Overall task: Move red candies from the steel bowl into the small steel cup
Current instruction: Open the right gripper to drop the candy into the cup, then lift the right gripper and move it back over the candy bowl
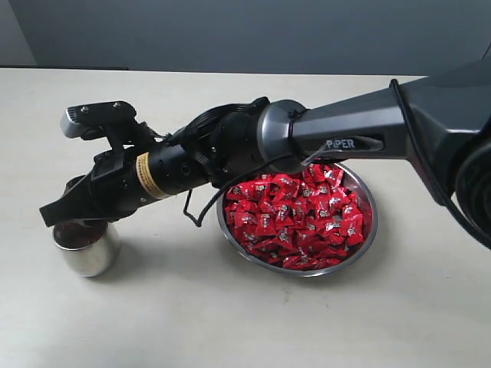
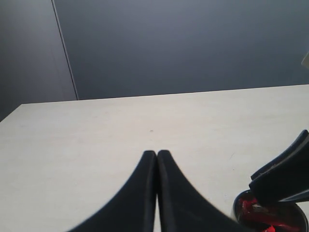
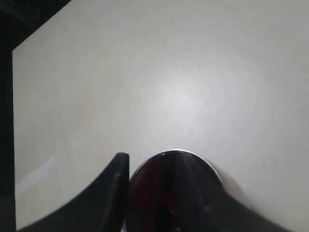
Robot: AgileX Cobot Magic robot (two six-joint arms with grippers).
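Red candies (image 1: pixel 295 222) with pale marks fill the silvery steel bowl (image 1: pixel 307 273); beneath the jaws of the black right gripper (image 1: pixel 61 216), the silvery small steel cup (image 1: pixel 93 257) shows red inside.

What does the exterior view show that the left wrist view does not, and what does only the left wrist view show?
Only the exterior view shows the steel bowl heaped with red candies, and most of the right arm. Only the left wrist view shows the left gripper, its fingers pressed together. Both show the small steel cup with red inside, the right gripper over it, and the pale table.
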